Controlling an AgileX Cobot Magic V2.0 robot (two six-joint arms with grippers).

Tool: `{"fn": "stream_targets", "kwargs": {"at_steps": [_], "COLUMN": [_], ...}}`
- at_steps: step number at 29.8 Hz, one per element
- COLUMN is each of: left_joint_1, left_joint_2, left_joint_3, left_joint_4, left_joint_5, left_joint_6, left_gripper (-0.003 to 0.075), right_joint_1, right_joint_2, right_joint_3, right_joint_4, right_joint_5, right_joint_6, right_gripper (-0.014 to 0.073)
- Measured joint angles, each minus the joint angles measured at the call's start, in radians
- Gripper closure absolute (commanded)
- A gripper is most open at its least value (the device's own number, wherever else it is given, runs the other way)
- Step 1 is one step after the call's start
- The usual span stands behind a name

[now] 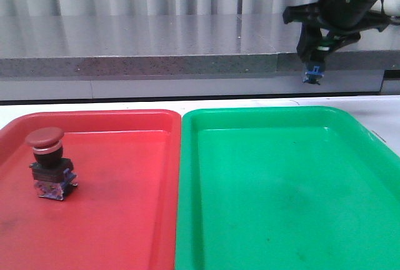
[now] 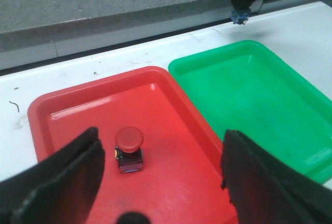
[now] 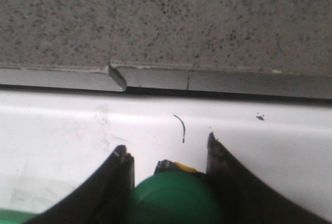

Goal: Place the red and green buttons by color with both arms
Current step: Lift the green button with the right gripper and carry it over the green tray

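Note:
The red button stands upright in the red tray, at its left; it also shows in the left wrist view. My left gripper is open and empty, above the red tray, and the button lies between and beyond its fingers. My right gripper is shut on the green button and holds it high above the far edge of the green tray. In the front view only the button's bluish base shows below the fingers. The left arm is out of the front view.
The two trays sit side by side on a white table. A grey stone ledge runs along the back. In the left wrist view the green tray lies to the right of the red tray.

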Motion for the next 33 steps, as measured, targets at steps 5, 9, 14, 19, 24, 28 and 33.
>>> {"fn": "stream_targets", "kwargs": {"at_steps": [5, 9, 14, 19, 24, 28, 33], "left_joint_1": [0.0, 0.0, 0.0, 0.0, 0.0, 0.0, 0.0], "left_joint_2": [0.0, 0.0, 0.0, 0.0, 0.0, 0.0, 0.0], "left_joint_3": [0.0, 0.0, 0.0, 0.0, 0.0, 0.0, 0.0], "left_joint_4": [0.0, 0.0, 0.0, 0.0, 0.0, 0.0, 0.0], "left_joint_5": [0.0, 0.0, 0.0, 0.0, 0.0, 0.0, 0.0], "left_joint_6": [0.0, 0.0, 0.0, 0.0, 0.0, 0.0, 0.0], "left_gripper": [0.0247, 0.0247, 0.0247, 0.0247, 0.0247, 0.0247, 0.0247], "right_joint_1": [0.021, 0.052, 0.109, 0.195, 0.277, 0.324, 0.373], "right_joint_2": [-0.073, -0.151, -0.274, -0.436, -0.571, -0.637, -0.676], "right_joint_3": [0.009, 0.073, 0.195, 0.382, 0.562, 0.666, 0.797], "right_joint_4": [-0.004, -0.008, -0.008, -0.008, -0.008, -0.008, -0.008], "right_joint_5": [0.076, 0.092, 0.08, 0.033, -0.021, -0.066, -0.136], "right_joint_6": [-0.023, -0.047, -0.079, -0.126, -0.146, -0.148, -0.15], "right_gripper": [0.0315, 0.0315, 0.0315, 0.0315, 0.0315, 0.0315, 0.0315]}}
